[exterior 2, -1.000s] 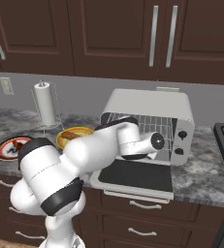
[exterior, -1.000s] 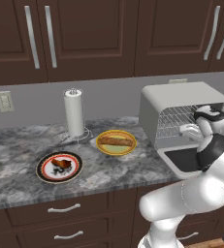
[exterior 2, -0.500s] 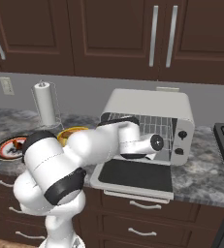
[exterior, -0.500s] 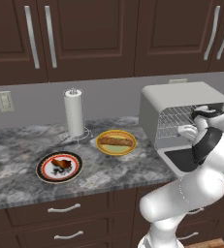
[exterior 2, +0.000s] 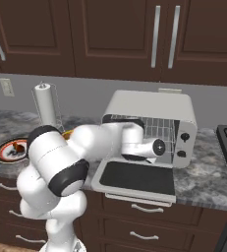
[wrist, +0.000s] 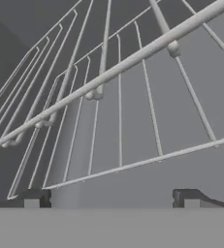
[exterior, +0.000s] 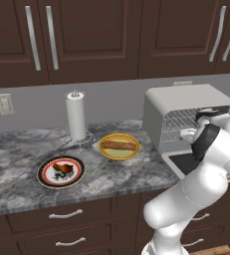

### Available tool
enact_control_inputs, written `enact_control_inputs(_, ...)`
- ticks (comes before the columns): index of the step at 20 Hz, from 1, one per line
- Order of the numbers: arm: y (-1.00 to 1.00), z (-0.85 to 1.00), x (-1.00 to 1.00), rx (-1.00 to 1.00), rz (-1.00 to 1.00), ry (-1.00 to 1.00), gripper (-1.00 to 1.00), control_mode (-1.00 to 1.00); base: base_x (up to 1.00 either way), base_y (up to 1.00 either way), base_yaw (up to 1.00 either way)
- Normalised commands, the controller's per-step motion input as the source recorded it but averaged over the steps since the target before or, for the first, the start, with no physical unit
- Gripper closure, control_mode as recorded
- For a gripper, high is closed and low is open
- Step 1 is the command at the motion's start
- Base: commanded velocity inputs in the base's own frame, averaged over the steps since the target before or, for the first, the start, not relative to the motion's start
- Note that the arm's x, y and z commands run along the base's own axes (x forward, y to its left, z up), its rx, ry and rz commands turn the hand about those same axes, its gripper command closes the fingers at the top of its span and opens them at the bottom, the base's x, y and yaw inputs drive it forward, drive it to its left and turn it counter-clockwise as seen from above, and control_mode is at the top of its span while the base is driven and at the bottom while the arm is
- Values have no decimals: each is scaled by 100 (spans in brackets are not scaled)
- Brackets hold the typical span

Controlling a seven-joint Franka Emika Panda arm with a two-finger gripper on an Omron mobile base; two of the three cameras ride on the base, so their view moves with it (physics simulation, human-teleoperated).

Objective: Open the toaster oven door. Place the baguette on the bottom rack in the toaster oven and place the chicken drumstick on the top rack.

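The claw (wrist: 108,196) stands wide open and holds nothing. In the hand view its two dark fingertips (wrist: 33,197) sit far apart at 6 o'clock, with silver rack wires just ahead of them and no contact visible. Which of the two racks those wires belong to cannot be told from that view.

Compared with one second ago, the wrist has drawn slightly lower and nearer the oven mouth in the left base view, and the elbow has shifted in the right base view. The claw opening is unchanged, and the food items have not moved.

The toaster oven (exterior 2: 152,109) is a boxy white appliance on the grey marbled counter (exterior: 17,169), with two black knobs at 3 o'clock on its front. The toaster oven door (exterior 2: 137,178) lies fully open, folded flat toward the viewer, dark glass up in a white frame. Wire racks (exterior 2: 159,129) show inside the cavity; the hand is at the cavity mouth above the door.

The baguette (exterior: 119,145) lies on a yellow plate (exterior: 106,151) on the counter, to the 9 o'clock side of the oven in the left base view. The chicken drumstick (exterior: 62,168) rests on a red-rimmed dark plate (exterior: 44,177), further toward 8 o'clock. A paper towel holder (exterior: 76,115) stands behind both plates.
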Motion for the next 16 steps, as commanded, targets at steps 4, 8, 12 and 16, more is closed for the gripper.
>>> enact_control_inputs(4, 0, -11, 22, 3, -1, 0, -100, -100, 0, 0, 0)
enact_control_inputs(8, 2, -15, 31, 0, -1, 0, -100, -100, 0, 0, 0)
enact_control_inputs(12, 0, -16, 28, 0, 0, -3, -100, -100, 0, 0, 0)
enact_control_inputs(16, 0, -22, 14, 0, 0, -10, -100, -100, 0, 0, 0)
